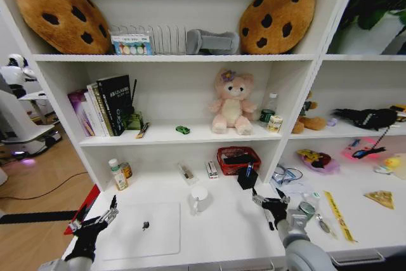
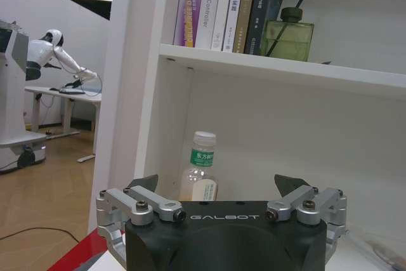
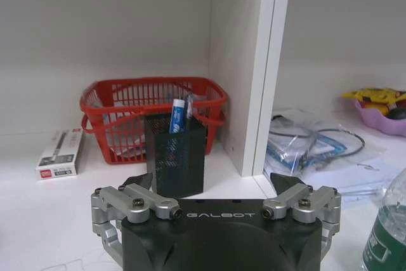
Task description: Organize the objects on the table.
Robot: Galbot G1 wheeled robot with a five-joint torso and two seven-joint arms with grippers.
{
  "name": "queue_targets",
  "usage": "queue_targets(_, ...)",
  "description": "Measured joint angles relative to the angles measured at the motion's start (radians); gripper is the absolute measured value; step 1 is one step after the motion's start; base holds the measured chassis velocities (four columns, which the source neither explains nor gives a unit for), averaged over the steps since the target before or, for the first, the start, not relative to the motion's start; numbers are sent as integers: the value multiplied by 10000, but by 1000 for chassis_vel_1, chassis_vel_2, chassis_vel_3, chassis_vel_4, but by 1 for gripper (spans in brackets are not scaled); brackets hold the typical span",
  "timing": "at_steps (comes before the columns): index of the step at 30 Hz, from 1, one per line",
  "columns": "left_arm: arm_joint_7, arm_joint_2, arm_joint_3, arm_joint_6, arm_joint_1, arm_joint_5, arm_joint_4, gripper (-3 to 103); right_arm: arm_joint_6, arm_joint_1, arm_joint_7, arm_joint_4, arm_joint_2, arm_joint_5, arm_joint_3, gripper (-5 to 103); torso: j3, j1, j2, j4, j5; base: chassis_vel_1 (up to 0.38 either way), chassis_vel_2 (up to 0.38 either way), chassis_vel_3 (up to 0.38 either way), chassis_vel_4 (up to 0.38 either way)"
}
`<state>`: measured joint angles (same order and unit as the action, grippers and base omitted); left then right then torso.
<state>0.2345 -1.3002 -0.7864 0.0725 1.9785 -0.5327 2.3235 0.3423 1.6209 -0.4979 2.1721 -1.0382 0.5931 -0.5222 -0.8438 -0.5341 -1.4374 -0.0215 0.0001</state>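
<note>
Two robot hands hover low over the white counter (image 1: 222,233) of a shelf-backed desk. The left hand (image 1: 104,217) hangs above the counter's left front corner, its fingers spread wide and holding nothing; the left wrist view shows its two finger tips well apart, with a small white-capped bottle (image 2: 200,172) standing upright beyond them against the shelf's side wall. The right hand (image 1: 265,201) sits toward the right of the counter, likewise spread wide and empty, pointed at a black mesh pen holder (image 3: 175,153) with a blue pen (image 3: 177,116) standing in it.

A silver laptop (image 1: 143,230), lid closed, lies flat at the left front of the counter, just beside the left hand, with a tiny dark Apple logo on its lid. A white cup (image 1: 198,196) stands near the laptop's right rear corner. Two small bottles (image 1: 119,173) stand upright at the left rear. Behind the pen holder sits a red basket (image 1: 238,158), and a small white box (image 3: 59,152) lies flat beside it. A yellow ruler (image 1: 336,215) lies on the counter to the right of the right hand, beyond the shelf divider, near a green-labelled bottle (image 3: 387,236).

On the shelf above, a tiny green toy (image 1: 183,130) lies between a row of books (image 1: 104,105) and a pink plush bear (image 1: 232,107).
</note>
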Motion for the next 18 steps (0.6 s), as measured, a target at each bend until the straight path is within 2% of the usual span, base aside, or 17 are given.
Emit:
queue_targets(6,95,-294,-39,-96,-111,279,-102,100,62,-391,7,-472,24,303,133,100,-1,-3,2,1,-1,0,0,0,0)
queue_targets(11,201,-627,-101,-179,-170,437,-59,100,382,-898,68,-1335,-245,642,215,100,-1,-3,2,0,1,0,0,0,0)
queue_targets(18,180,-606,-118,-131,-61,617,41,100,451,-886,199,-2008,-275,699,329,100,-1,-3,2,-5,-2,0,0,0,0)
